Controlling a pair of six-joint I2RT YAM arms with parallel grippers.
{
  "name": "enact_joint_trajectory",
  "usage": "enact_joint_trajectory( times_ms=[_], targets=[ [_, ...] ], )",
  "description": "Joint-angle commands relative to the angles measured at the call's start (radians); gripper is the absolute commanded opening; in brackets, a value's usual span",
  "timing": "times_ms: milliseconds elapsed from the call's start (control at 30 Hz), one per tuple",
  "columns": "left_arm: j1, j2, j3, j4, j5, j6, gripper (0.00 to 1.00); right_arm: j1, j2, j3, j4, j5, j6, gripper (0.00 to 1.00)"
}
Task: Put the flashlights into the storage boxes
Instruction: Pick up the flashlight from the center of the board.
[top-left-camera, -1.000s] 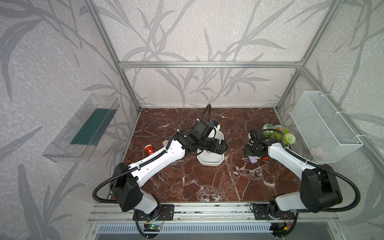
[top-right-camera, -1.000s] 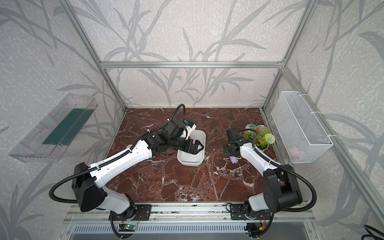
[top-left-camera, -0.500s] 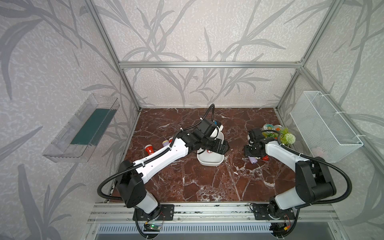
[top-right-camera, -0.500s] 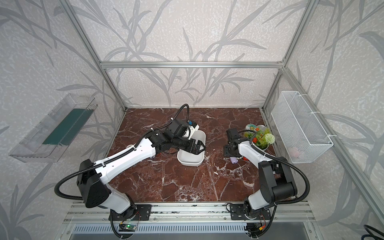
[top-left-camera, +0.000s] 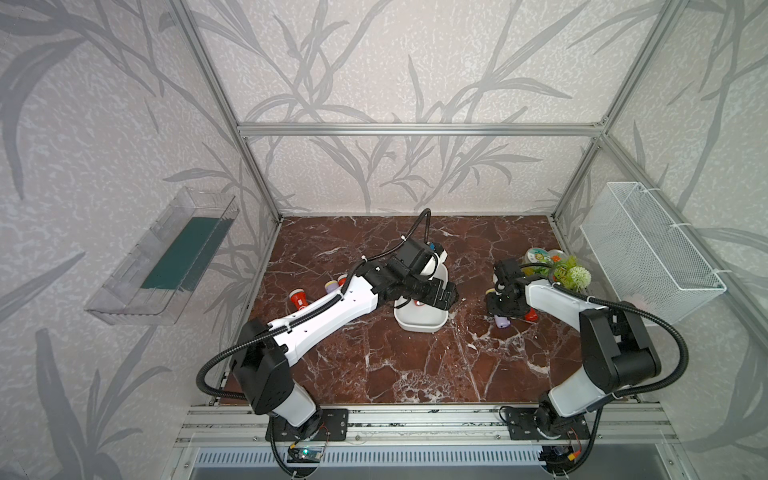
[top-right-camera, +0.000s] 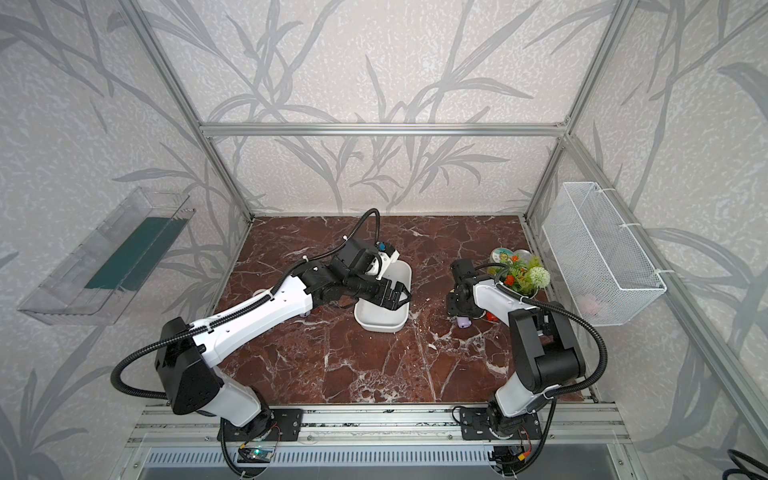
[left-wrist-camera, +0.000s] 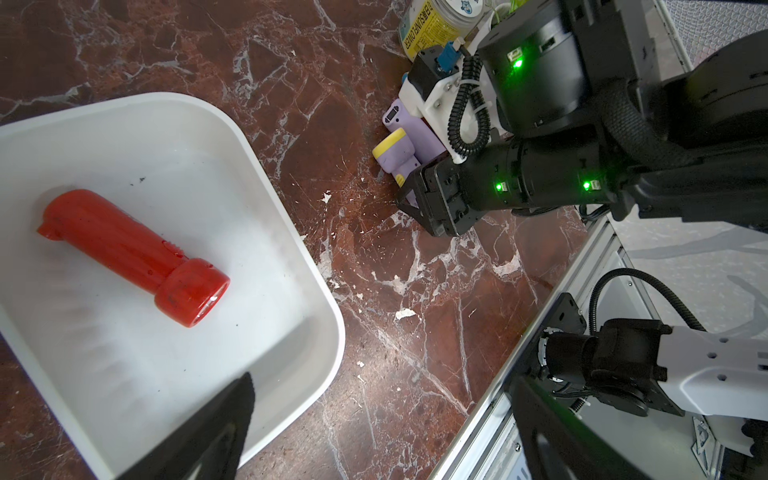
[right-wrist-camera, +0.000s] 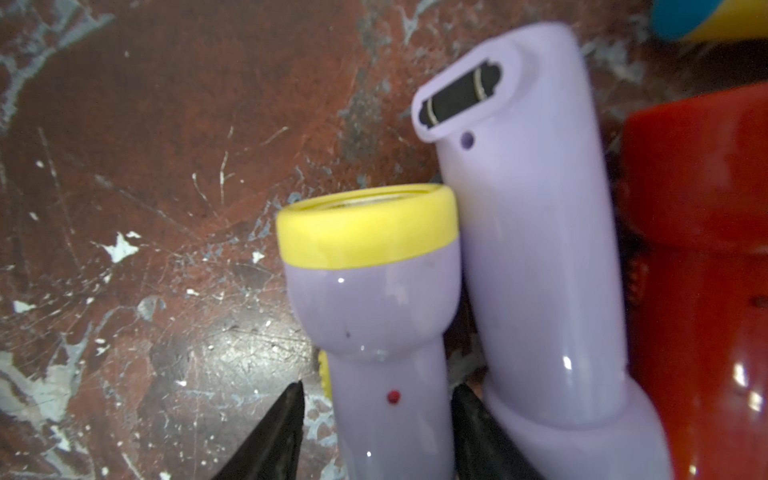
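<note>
Left claw (top-right-camera: 401, 296) hung spread wide over the storage box (left-wrist-camera: 187, 158), having barely moved within the last second. Right claw (right-wrist-camera: 376, 419) had narrowed slightly astride the barrel of a lavender flashlight (right-wrist-camera: 374, 316), though whether it truly pinched could not be told.

Nearest the rail, the marble table (top-left-camera: 415, 374) showed only bare stone, giving both arms open room to swing. Further in, a red flashlight (left-wrist-camera: 133, 255) lay flat inside the box, so one was judged stored and the next pick begun. Off to the left of the left arm, a loose red flashlight (top-left-camera: 296, 299) and a loose lavender flashlight (top-left-camera: 331, 286) waited on the table, well apart from the box.

The straddled flashlight lay touching a second lavender flashlight (right-wrist-camera: 536, 266), with a third red flashlight (right-wrist-camera: 698, 270) just beside that, which made for a crowded lift. Farther back, a jar (left-wrist-camera: 428, 25) and a plastic plant (top-left-camera: 571, 274) stood near, hemming the right claw toward the side frame.
</note>
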Motion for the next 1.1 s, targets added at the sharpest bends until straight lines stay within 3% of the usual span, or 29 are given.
enact_joint_trajectory(
  times_ms=[0, 267, 700, 1067],
  targets=[
    [-0.003, -0.025, -0.020, -0.012, -0.021, 0.030, 0.99, -0.002, 0.023, 0.029, -0.009, -0.010, 0.001, 0.55],
    [0.013, -0.054, -0.062, -0.023, -0.053, 0.046, 0.99, -0.001, 0.070, 0.059, -0.029, -0.029, 0.008, 0.39],
    [0.050, -0.122, -0.126, -0.013, -0.093, 0.046, 0.99, 0.026, -0.013, 0.115, -0.095, -0.030, 0.011, 0.38],
    [0.167, -0.227, -0.245, 0.003, -0.080, 0.022, 0.99, 0.149, -0.056, 0.258, -0.162, -0.024, 0.029, 0.37]
  ],
)
